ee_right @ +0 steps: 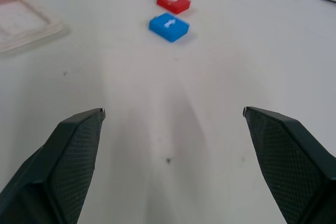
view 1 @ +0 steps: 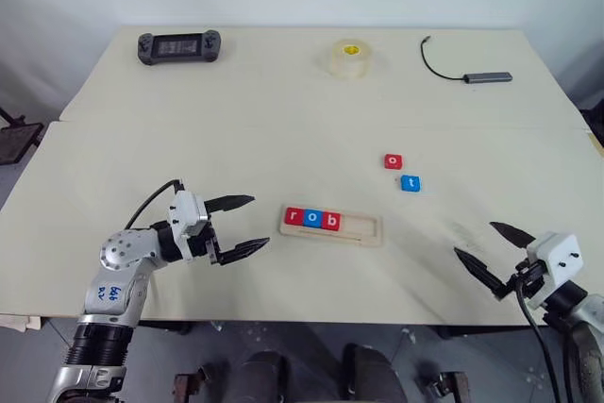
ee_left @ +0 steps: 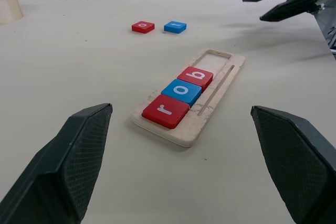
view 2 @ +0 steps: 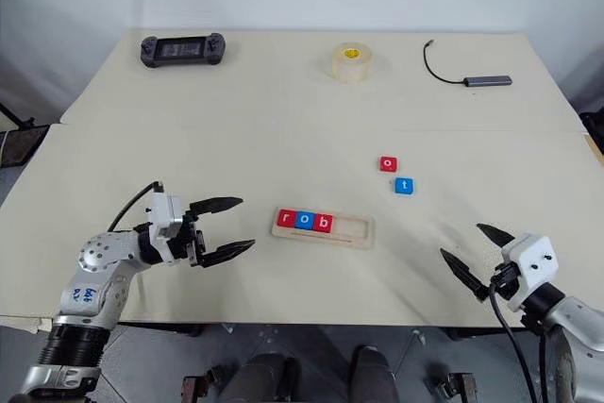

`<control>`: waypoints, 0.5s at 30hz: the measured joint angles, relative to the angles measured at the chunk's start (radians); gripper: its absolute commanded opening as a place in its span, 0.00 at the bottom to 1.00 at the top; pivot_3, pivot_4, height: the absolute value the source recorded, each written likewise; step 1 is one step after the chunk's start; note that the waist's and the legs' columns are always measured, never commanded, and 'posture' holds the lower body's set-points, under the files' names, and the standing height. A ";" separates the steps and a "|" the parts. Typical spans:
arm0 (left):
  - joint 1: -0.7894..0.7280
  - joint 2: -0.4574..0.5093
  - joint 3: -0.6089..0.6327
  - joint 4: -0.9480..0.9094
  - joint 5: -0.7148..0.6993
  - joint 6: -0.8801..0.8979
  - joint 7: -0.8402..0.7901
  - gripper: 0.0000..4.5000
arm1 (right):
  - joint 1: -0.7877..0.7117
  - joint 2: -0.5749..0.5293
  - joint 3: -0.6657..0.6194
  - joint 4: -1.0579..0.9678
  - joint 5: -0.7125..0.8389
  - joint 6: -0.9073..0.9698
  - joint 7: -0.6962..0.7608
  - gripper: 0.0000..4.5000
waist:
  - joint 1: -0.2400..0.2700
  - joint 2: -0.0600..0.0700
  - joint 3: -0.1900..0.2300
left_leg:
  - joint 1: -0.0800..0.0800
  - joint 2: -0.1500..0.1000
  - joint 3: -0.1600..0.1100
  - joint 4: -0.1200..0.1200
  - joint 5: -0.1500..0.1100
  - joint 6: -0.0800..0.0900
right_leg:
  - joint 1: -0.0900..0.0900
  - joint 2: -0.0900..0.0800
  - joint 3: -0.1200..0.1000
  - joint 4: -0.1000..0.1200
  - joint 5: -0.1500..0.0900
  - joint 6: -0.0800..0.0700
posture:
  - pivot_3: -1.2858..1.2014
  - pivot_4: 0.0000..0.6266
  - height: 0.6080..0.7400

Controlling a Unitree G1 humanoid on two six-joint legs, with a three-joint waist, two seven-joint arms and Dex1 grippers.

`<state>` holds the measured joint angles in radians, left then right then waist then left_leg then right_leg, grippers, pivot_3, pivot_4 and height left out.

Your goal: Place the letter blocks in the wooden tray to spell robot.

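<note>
The wooden tray (view 1: 332,225) lies near the table's front middle. Three letter blocks fill its left part: red r (view 1: 293,217), blue o (view 1: 312,219), red b (view 1: 330,221). Its right part is bare. Two loose blocks lie behind and to the right of the tray, a red o (view 1: 394,161) and a blue t (view 1: 410,183). My left gripper (view 1: 243,225) is open just left of the tray, pointing at it with nothing between its fingers. My right gripper (view 1: 484,252) is open and empty near the front right edge, pointing toward the two loose blocks.
A black handheld controller (view 1: 179,46) lies at the back left. A roll of clear tape (view 1: 351,58) stands at the back middle. A grey USB hub with a black cable (view 1: 472,72) rests at the back right. A seam (view 1: 283,122) crosses the table.
</note>
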<state>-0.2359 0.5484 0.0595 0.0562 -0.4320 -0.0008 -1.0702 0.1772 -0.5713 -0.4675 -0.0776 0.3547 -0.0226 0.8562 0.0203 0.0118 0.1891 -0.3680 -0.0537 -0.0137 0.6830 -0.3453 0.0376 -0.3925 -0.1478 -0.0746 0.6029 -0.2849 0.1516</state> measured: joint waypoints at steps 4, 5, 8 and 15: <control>-0.008 -0.006 -0.001 0.000 0.001 -0.001 -0.002 1.00 | -0.078 -0.017 0.003 -0.026 0.047 0.070 -0.026 0.99 | 0.000 0.000 0.000 | 0.000 0.000 0.000 0.000 0.000 0.000 | 0.000 0.000 0.000 0.000 0.000 0.000 | 0.52 0.24 1.00; -0.011 -0.010 -0.002 0.000 0.001 -0.001 -0.002 1.00 | -0.105 -0.034 0.007 -0.037 0.056 0.105 -0.037 0.99 | 0.001 0.000 0.000 | 0.000 0.000 0.000 0.000 0.000 0.000 | 0.000 0.000 0.000 0.000 0.000 0.000 | 0.52 0.24 1.00; -0.017 -0.024 -0.005 -0.002 0.002 -0.001 0.001 1.00 | -0.202 -0.097 0.036 -0.052 0.090 0.271 -0.073 0.99 | 0.001 0.000 0.000 | -0.001 0.000 -0.001 0.000 0.000 0.000 | 0.000 0.000 0.000 0.000 0.000 0.000 | 0.52 0.24 1.00; -0.030 -0.059 -0.032 -0.003 0.016 -0.013 0.014 1.00 | -0.565 -0.142 0.281 -0.001 0.090 0.687 -0.188 0.99 | -0.006 0.000 0.000 | -0.002 -0.001 0.000 0.001 0.001 0.001 | -0.001 -0.001 0.000 0.000 0.000 0.000 | 0.52 0.24 1.00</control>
<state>-0.2664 0.4899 0.0272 0.0531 -0.4160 -0.0137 -1.0563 -0.3877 -0.7136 -0.1863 -0.0787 0.4444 0.6641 0.6677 0.0147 0.0120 0.1891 -0.3701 -0.0543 -0.0142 0.6841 -0.3447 0.0386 -0.3939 -0.1492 -0.0750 0.6031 -0.2850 0.1512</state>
